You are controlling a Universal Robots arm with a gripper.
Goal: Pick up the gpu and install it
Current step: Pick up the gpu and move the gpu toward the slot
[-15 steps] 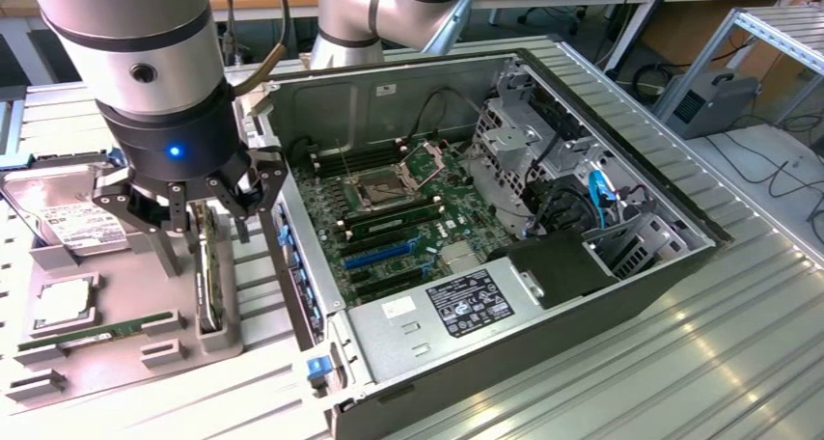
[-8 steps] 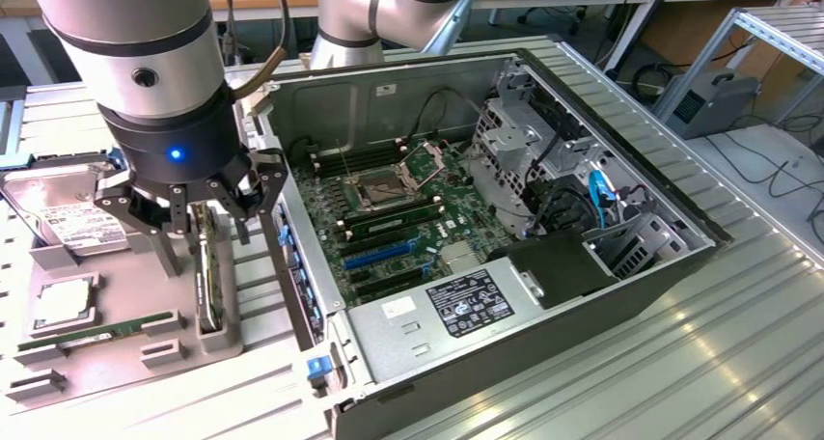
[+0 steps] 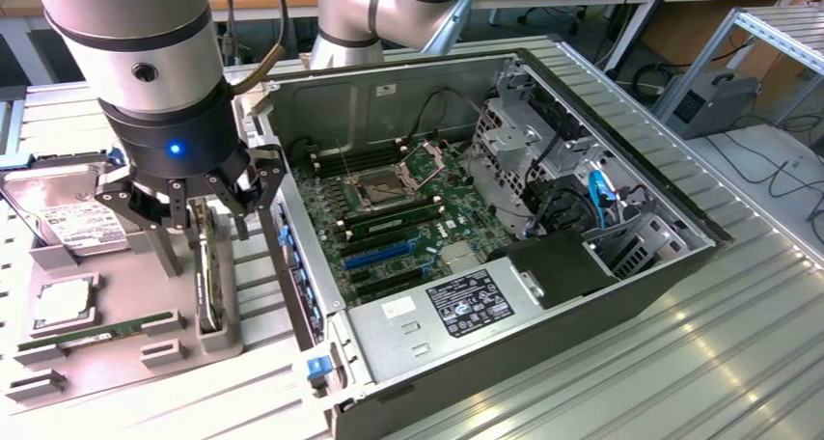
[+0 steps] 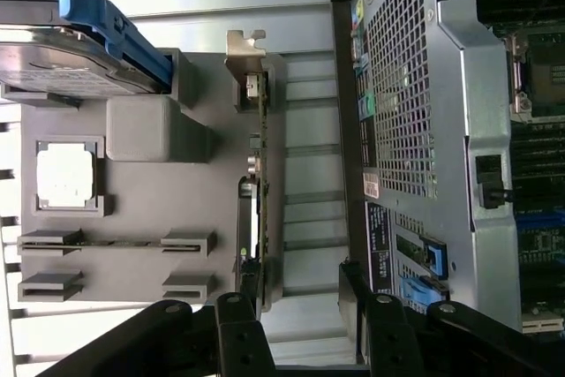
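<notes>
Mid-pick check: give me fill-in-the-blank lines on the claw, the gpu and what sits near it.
1. The claw hangs over the gpu with its jaws ____.
2. The gpu stands on its ____ in the grey holder tray.
3. The hard drive lies to the exterior view's ____ of the gpu.
Missing words: open; edge; left.

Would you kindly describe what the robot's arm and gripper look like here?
The arm is a silver-grey cylinder with dark bands and rounded grey joints. Its black wrist section carries a small glowing blue light. The gripper is black, with jointed, linkage-style fingers. A dark cable runs along the arm.
</notes>
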